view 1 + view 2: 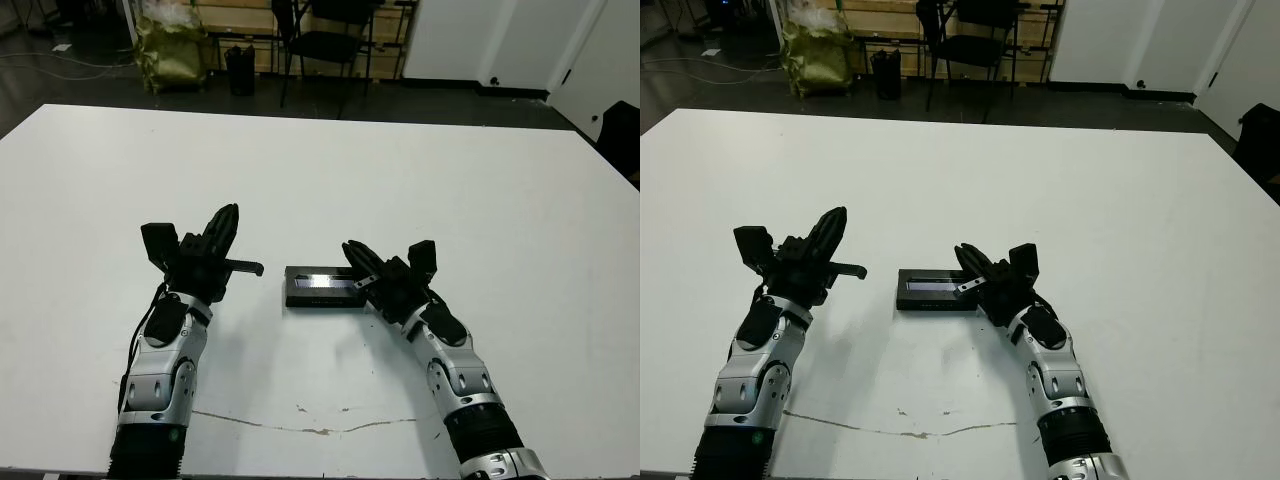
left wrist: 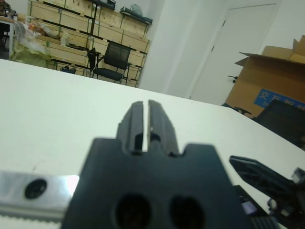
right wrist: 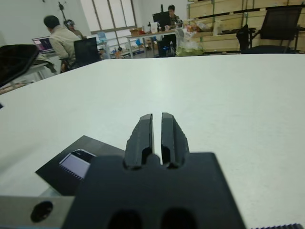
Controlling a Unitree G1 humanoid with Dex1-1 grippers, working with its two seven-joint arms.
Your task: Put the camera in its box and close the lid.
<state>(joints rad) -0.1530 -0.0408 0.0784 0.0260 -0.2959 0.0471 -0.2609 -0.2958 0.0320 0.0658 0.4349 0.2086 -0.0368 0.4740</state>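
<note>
Nearest the front edge of the tabletop (image 1: 520, 180), both forearms reach forward. The left gripper (image 1: 226, 222) has its fingers pressed together on nothing and hovers well left of the work. The right gripper (image 1: 354, 252) also has its fingers together with nothing between them, and its tips sit at the right end of the box (image 1: 322, 297), over or touching it; which, I cannot tell.

The box lies in the middle of the tabletop, somewhat toward the front edge, with the lid (image 3: 71, 164) apparently already on it, pale strip upward. No separate camera shows, so it is probably inside.

If so, what remains is seating the lid. Press straight down with the closed right fingers, evenly along its length, so the box does not skid or tip.
</note>
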